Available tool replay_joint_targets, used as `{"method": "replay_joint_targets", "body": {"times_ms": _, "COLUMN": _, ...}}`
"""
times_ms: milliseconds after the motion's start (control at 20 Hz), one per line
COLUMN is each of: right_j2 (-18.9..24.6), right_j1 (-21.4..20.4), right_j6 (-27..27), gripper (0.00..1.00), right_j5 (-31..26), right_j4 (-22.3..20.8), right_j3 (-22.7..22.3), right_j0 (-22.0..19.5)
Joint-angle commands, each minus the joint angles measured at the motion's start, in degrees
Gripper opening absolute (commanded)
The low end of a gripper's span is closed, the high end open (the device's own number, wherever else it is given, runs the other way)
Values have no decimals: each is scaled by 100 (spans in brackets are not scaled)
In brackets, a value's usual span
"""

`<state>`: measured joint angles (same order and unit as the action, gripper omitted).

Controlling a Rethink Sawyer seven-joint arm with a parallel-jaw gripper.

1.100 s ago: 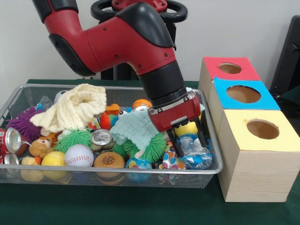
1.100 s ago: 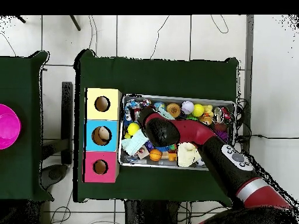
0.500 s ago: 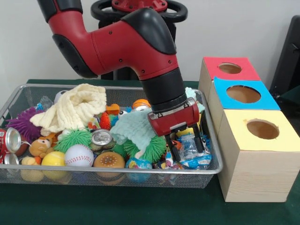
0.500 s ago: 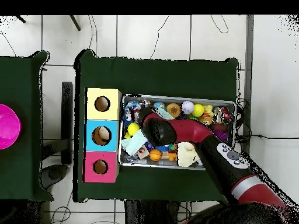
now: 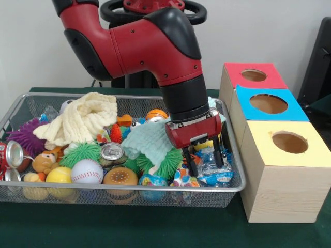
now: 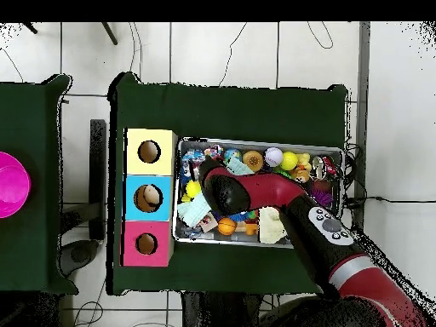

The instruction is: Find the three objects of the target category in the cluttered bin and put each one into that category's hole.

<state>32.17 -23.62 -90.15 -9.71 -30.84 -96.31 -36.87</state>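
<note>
My gripper (image 5: 205,160) is down in the right end of the wire bin (image 5: 129,189), just beside the yellow box. Its black fingers (image 5: 192,164) stand open on either side of a crinkly clear-and-blue snack packet (image 5: 211,166), apart from it as far as I can see. A teal cloth (image 5: 147,142) and a green spiky ball (image 5: 168,163) lie against the gripper's left side. In the overhead view the arm's wrist (image 6: 223,192) covers most of the gripper but not the packet. The red (image 5: 253,76), blue (image 5: 268,103) and yellow (image 5: 289,142) boxes stand in a row right of the bin.
The bin also holds a cream knitted scarf (image 5: 80,119), a baseball (image 5: 87,170), a yellow ball (image 5: 58,175), a silver can (image 5: 111,151), a purple spiky ball (image 5: 23,135) and a small teddy (image 5: 44,160). Something tan shows inside the blue box's hole (image 6: 149,197).
The gripper has sunk lower into the bin's right end, its fingers now down around the snack packets. The upper arm has swung a little to the right.
</note>
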Motion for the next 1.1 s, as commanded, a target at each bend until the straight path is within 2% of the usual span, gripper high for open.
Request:
{"method": "replay_joint_targets", "body": {"times_ms": 50, "right_j2": -328, "right_j1": -15, "right_j6": -160, "gripper": 100, "right_j5": -255, "right_j4": -302, "right_j3": 251, "right_j0": 185}}
{"method": "replay_joint_targets", "body": {"times_ms": 250, "right_j2": -573, "right_j1": -260, "right_j6": -391, "gripper": 100, "right_j5": -242, "right_j4": -174, "right_j3": 268, "right_j0": 298}}
{"method": "replay_joint_targets", "body": {"times_ms": 650, "right_j2": -939, "right_j1": -278, "right_j6": -523, "gripper": 100, "right_j5": 73, "right_j4": -241, "right_j3": 409, "right_j0": 518}}
{"method": "replay_joint_targets", "body": {"times_ms": 1100, "right_j2": -1046, "right_j1": -322, "right_j6": -522, "gripper": 100, "right_j5": 78, "right_j4": -157, "right_j3": 452, "right_j0": 615}}
